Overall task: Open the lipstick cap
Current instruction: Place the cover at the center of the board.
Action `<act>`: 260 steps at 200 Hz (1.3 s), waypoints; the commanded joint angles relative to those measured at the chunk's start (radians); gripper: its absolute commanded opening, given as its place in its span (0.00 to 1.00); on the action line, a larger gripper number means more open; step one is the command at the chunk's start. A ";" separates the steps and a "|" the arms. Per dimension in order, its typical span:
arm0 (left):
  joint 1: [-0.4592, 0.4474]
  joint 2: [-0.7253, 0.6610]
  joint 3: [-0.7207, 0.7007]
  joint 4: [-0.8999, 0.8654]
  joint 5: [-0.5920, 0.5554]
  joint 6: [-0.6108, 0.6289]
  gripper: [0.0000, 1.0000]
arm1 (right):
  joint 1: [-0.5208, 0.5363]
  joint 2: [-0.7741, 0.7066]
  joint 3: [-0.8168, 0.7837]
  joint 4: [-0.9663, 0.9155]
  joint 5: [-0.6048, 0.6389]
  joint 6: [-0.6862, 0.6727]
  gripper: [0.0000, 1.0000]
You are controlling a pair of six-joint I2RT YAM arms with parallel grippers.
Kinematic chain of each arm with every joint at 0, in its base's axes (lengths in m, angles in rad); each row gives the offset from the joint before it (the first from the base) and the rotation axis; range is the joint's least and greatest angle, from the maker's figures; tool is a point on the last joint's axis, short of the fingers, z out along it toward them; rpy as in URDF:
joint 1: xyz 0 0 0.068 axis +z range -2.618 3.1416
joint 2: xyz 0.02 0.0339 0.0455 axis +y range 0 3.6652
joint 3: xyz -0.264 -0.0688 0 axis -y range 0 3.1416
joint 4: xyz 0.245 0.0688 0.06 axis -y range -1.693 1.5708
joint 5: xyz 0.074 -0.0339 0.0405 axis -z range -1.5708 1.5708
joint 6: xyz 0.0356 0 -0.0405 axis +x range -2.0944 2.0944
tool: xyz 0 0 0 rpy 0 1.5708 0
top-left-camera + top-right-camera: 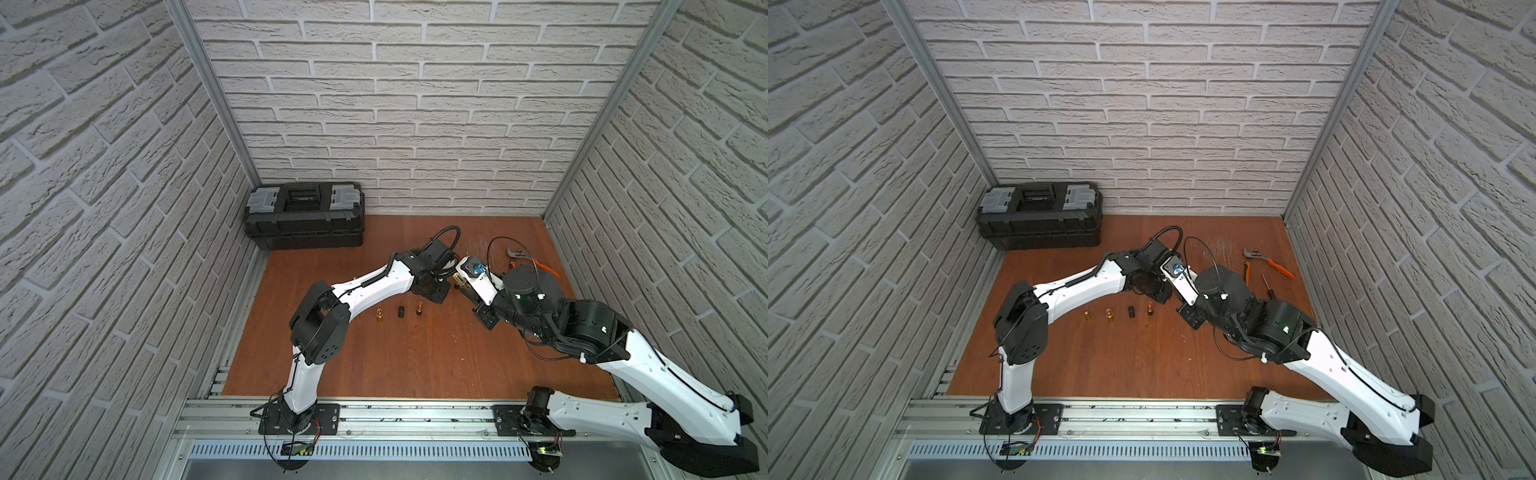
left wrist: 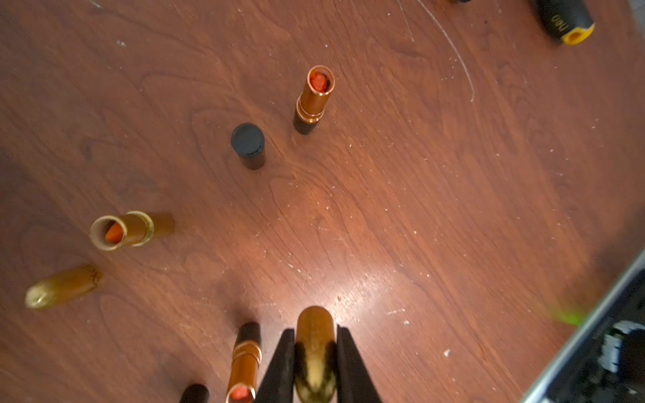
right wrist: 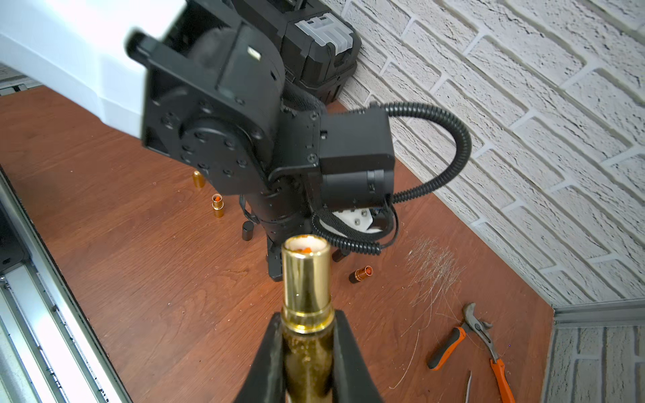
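In the left wrist view my left gripper (image 2: 314, 330) is shut on a gold, round-ended lipstick cap (image 2: 315, 315), held just above the wooden table. In the right wrist view my right gripper (image 3: 308, 315) is shut on the gold lipstick tube (image 3: 306, 272). The tube's open mouth shows orange lipstick inside and points at the left arm. Cap and tube are apart. In a top view the two grippers face each other at mid-table, left (image 1: 437, 292) and right (image 1: 460, 287).
Other lipsticks and caps stand on the table: an uncapped black-and-copper one (image 2: 314, 97), a black cap (image 2: 248, 144), a gold uncapped one (image 2: 129, 230), a gold cap (image 2: 64, 286). A black toolbox (image 1: 305, 216) sits back left. Pliers (image 1: 1268, 262) and a screwdriver (image 1: 1266, 286) lie back right.
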State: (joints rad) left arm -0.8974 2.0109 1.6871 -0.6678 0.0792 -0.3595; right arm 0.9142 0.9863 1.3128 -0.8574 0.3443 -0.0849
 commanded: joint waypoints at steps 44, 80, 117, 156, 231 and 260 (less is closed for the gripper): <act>-0.051 0.158 0.130 -0.020 -0.105 0.072 0.12 | 0.003 0.019 -0.010 0.015 0.014 0.006 0.04; -0.052 0.199 0.150 -0.056 -0.105 0.074 0.13 | 0.003 0.017 -0.020 0.018 0.024 0.002 0.04; -0.052 0.210 0.152 -0.092 -0.092 0.076 0.14 | 0.003 0.023 -0.027 0.024 0.026 0.002 0.04; -0.052 0.212 0.127 -0.085 -0.093 0.073 0.16 | 0.003 0.026 -0.029 0.030 0.029 -0.003 0.04; -0.055 0.254 0.146 -0.093 -0.083 0.071 0.22 | 0.002 0.043 -0.021 0.021 0.032 -0.004 0.04; -0.054 0.236 0.159 -0.106 -0.082 0.071 0.38 | 0.003 0.043 -0.017 0.020 0.032 -0.004 0.04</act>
State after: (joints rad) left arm -0.9531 2.2398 1.8153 -0.7399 -0.0025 -0.3050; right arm 0.9142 1.0302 1.2964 -0.8646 0.3630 -0.0860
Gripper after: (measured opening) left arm 0.333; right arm 0.172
